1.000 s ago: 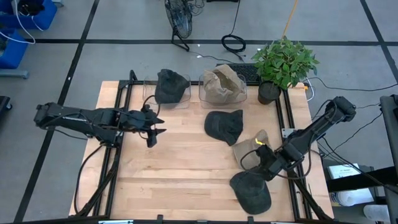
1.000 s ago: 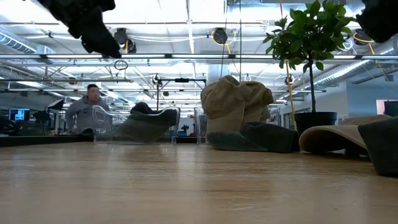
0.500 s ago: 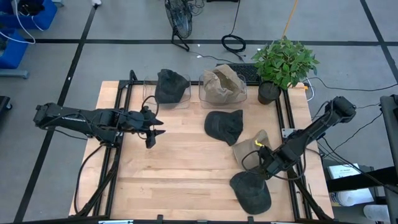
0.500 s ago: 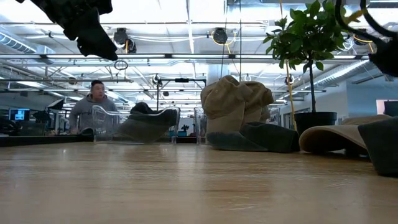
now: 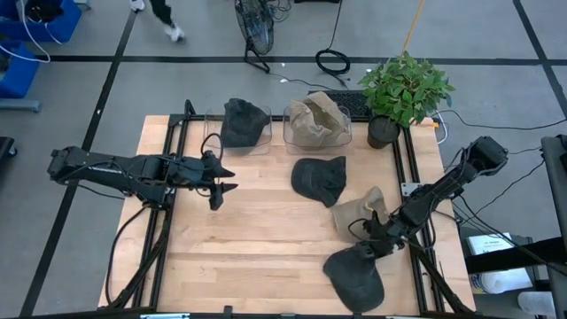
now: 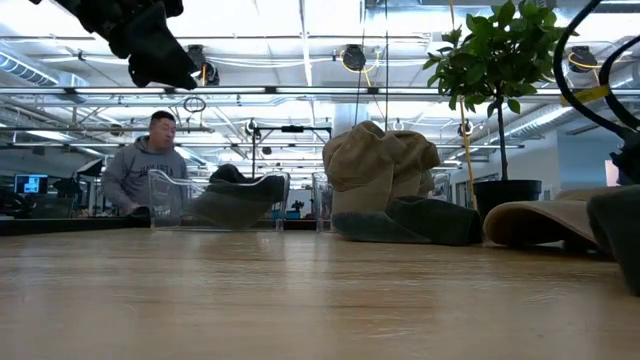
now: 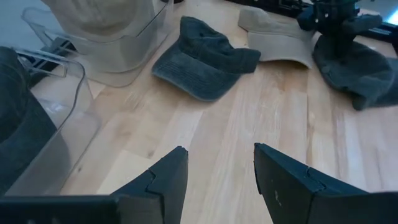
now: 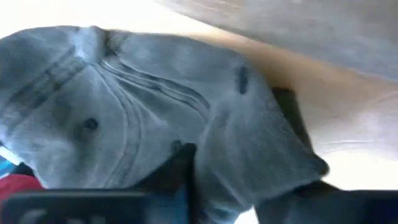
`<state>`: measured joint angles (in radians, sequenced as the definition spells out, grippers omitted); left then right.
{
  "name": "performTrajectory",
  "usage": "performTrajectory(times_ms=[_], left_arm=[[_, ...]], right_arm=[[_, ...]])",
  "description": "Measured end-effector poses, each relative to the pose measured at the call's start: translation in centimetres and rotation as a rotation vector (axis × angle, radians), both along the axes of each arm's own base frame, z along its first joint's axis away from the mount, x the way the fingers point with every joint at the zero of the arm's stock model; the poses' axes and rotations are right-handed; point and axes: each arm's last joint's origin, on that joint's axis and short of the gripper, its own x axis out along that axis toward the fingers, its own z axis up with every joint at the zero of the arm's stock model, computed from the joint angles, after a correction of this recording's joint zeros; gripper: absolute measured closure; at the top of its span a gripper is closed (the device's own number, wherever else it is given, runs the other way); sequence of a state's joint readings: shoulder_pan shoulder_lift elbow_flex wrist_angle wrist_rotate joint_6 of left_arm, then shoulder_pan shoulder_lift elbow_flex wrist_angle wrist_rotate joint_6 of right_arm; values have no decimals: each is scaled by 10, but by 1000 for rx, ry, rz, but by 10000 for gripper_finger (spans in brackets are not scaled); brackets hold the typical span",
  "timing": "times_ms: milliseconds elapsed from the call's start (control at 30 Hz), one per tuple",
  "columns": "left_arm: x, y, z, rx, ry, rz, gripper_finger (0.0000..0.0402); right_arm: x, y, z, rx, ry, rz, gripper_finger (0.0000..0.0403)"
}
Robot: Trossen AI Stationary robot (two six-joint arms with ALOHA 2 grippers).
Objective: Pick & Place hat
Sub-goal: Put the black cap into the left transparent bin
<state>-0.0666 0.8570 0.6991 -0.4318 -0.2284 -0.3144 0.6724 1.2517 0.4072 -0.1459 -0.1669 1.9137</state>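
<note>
An open robotics lab: pale wooden bench (image 5: 257, 248) on a black metal frame, grey tiled floor (image 5: 159, 84), overhead steel trusses (image 6: 300, 92).

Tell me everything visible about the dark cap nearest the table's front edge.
The dark cap is faded grey-black cloth with stitched panels, eyelets and a top button. It lies crumpled at the front right of the wooden table, beside the tan cap. The right tool is down on its rear edge, fingers pinching a fold of the cloth.
</note>
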Motion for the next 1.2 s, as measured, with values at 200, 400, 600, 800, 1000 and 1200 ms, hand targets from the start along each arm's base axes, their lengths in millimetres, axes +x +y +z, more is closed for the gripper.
performTrajectory(times_ms=[200,400,600,800,1000,1200], left_arm=[[1,0,2,-24,-26,17,215],[1,1,2,-7,-32,45,216],[3,1,4,-8,-60,44,216],[5,1,8,-5,-104,40,216],[6,1,10,-13,-128,44,216],[9,0,18,23,-210,22,216]], right_arm=[[13,6,12,3,-209,9,379],[33,11,45,-138,-434,-23,391],[45,4,83,-376,-440,-40,391],[55,-14,124,-715,-451,-100,391],[73,-35,161,-1042,-556,-190,391],[107,-56,190,-1198,-674,-192,391]])
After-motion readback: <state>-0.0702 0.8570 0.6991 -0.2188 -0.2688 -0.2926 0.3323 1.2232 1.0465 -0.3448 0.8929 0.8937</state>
